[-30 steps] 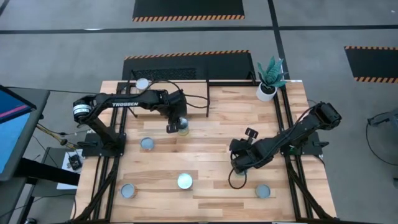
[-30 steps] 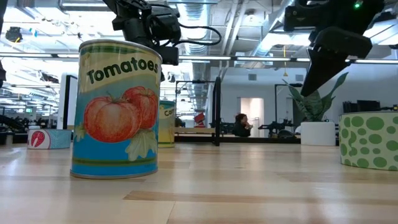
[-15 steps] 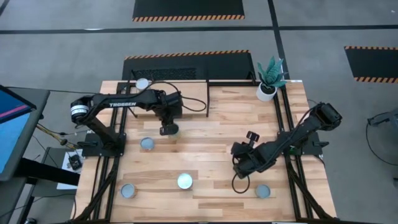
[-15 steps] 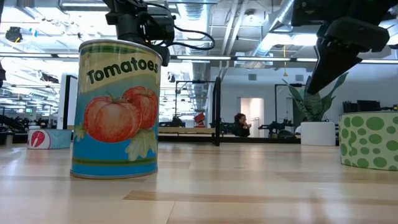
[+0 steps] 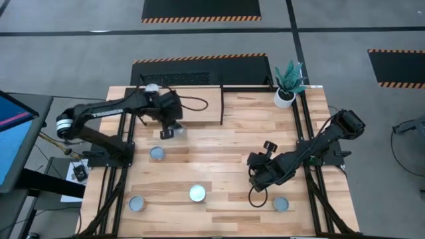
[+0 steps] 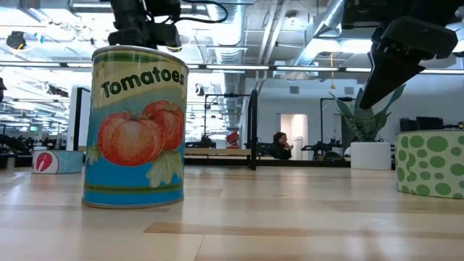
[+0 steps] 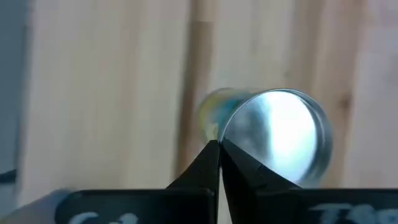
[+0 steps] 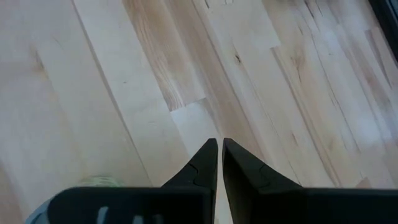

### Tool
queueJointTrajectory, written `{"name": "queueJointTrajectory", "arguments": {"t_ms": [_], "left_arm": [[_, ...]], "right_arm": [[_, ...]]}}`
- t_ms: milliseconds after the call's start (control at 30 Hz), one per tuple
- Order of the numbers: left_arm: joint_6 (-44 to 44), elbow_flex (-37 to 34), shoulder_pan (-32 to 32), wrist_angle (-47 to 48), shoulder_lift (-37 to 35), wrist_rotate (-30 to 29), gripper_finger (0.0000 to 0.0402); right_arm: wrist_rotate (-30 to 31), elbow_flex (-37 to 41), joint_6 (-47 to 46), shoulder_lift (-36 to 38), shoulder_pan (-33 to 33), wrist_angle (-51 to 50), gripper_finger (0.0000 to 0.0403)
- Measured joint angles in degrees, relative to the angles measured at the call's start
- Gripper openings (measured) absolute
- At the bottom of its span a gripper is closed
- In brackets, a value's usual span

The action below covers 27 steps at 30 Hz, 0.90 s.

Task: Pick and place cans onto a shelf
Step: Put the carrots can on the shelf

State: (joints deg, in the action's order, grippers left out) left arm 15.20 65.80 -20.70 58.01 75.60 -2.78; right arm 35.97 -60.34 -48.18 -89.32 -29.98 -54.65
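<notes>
1. 4 cans stand on the bench (image 5: pixel 219 166): 1 toward its left edge (image 5: pixel 157 153), 1 at the near left corner (image 5: pixel 137 203), 1 midway along the near edge (image 5: pixel 198 193), 1 toward the near right corner (image 5: pixel 281 204). A 5th (image 5: pixel 152 87) sits on the shelf (image 5: pixel 202 113), at its far left corner
2. Left gripper (image 5: pixel 167 131) hangs over the shelf's near edge, in the far left part of the bench. Its wrist view shows the jaws pressed together, with 1 more can (image 7: pixel 277 137) just beyond the tips, shiny top up. The tips pinch its rim and hold it off the bench; they are not around its body
3. Right gripper (image 5: pixel 255 180) waits above the near right part of the bench, jaws all but together, pinching nothing
4. Step in hand, as I judge it: getting that can onto the shelf. The jaws already hold it up by the rim, so keep them shut, bring it over the shelf, come down straight, then open
5. Carry it level and clear the thin black rail before lowering
6. Open room: most of the shelf is bare toward its right end, well apart from the can at its corner. The plant pot (image 5: pixel 285 97) at the far right corner is out of the way
</notes>
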Motion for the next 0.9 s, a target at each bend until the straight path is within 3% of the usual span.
{"name": "queueJointTrajectory", "arguments": {"t_ms": [167,567,900], "left_arm": [[2.88,0.04,-4.01,-0.28,-2.32,-4.67,0.0000],[8.99,0.11,-18.49,0.14,-2.30,-3.57,0.0000],[9.53,-0.04,-24.09,2.34,-1.39,-2.26,0.0000]], "right_arm": [[0.00,0.00,0.01,0.00,0.00,0.07,0.0049],[0.02,0.00,0.04,0.00,0.00,0.09,0.0049],[0.04,0.00,0.13,0.00,0.00,0.09,0.0049]]}}
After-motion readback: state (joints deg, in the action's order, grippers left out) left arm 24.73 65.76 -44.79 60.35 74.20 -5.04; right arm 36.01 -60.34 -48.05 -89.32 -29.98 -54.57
